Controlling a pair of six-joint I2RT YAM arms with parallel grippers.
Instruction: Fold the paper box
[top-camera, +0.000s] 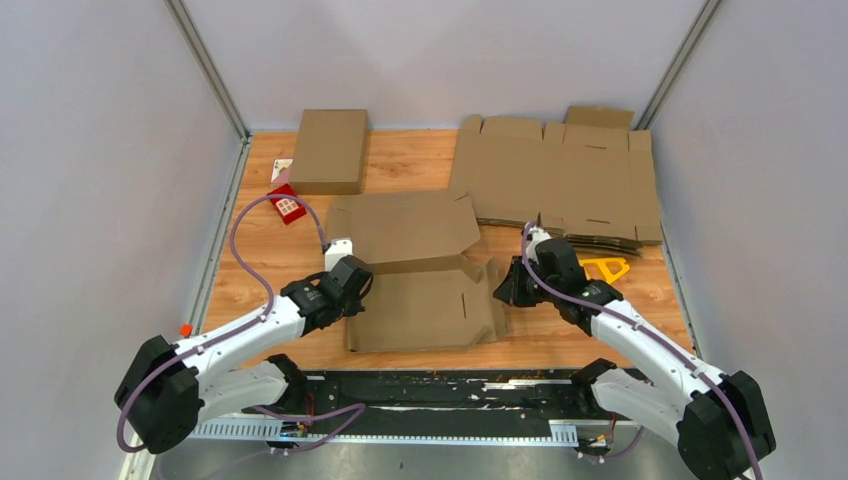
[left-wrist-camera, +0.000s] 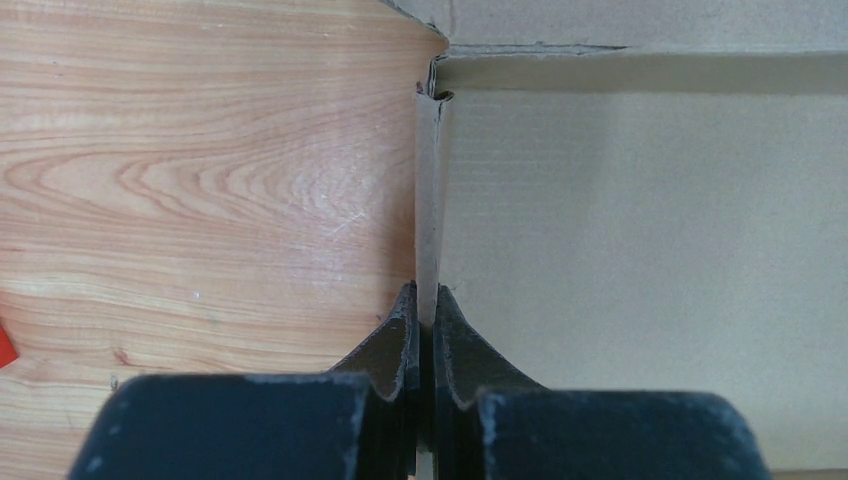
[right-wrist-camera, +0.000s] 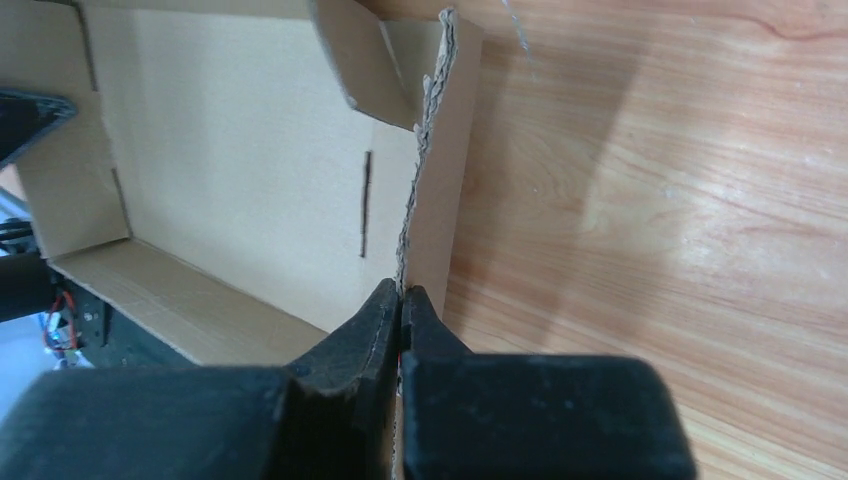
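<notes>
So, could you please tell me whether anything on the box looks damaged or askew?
Yes: the upright side flap of the paper box, pinched in the right claw, has a ragged, wavy top edge, as if torn or crushed. Nothing else stands out.

A light wood-grain worktop sits enclosed by plain pale grey wall panels on three sides, joined at the far corners by slanting aluminium posts. Lighting is even and soft.

No legible text (none anywhere)
</notes>
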